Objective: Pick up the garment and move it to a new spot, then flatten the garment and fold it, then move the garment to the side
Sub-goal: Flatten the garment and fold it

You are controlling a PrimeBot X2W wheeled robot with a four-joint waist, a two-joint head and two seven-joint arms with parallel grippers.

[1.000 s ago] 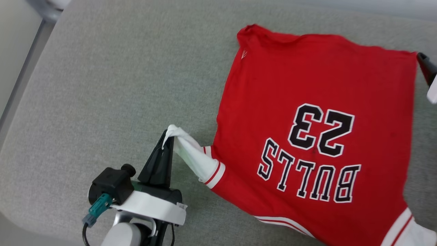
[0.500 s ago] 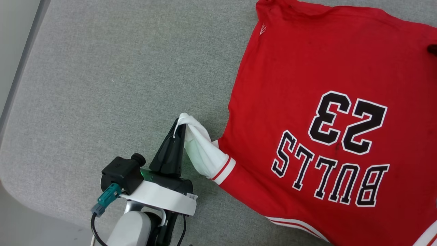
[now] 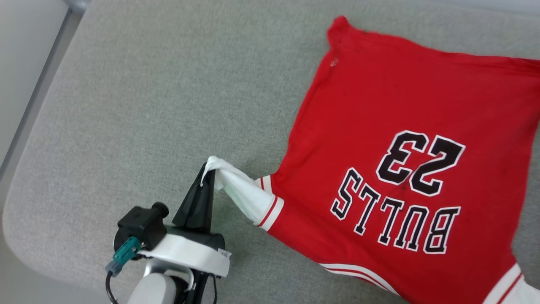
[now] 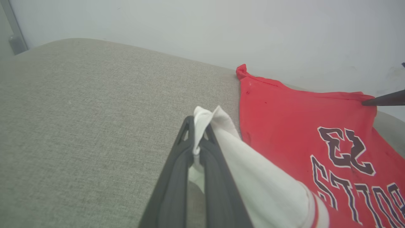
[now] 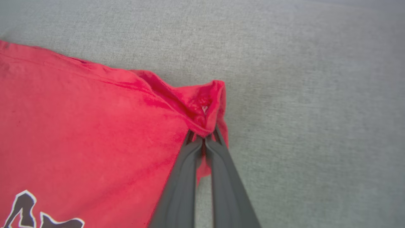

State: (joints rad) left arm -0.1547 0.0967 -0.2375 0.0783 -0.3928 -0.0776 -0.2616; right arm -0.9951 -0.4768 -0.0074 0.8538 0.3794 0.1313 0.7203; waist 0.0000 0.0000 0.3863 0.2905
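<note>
The red shirt lies spread on the right side of the grey cushion, the left hand clenched on its near white sleeve and the right hand clenched on its far red corner.

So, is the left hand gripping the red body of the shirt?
No, the left hand is shut on the tip of the white sleeve of the shirt.

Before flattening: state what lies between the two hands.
The bright red thin jersey shirt with white sleeves: left hand pinches a sleeve tip, right hand a red corner. Left wrist view shows the span.
</note>
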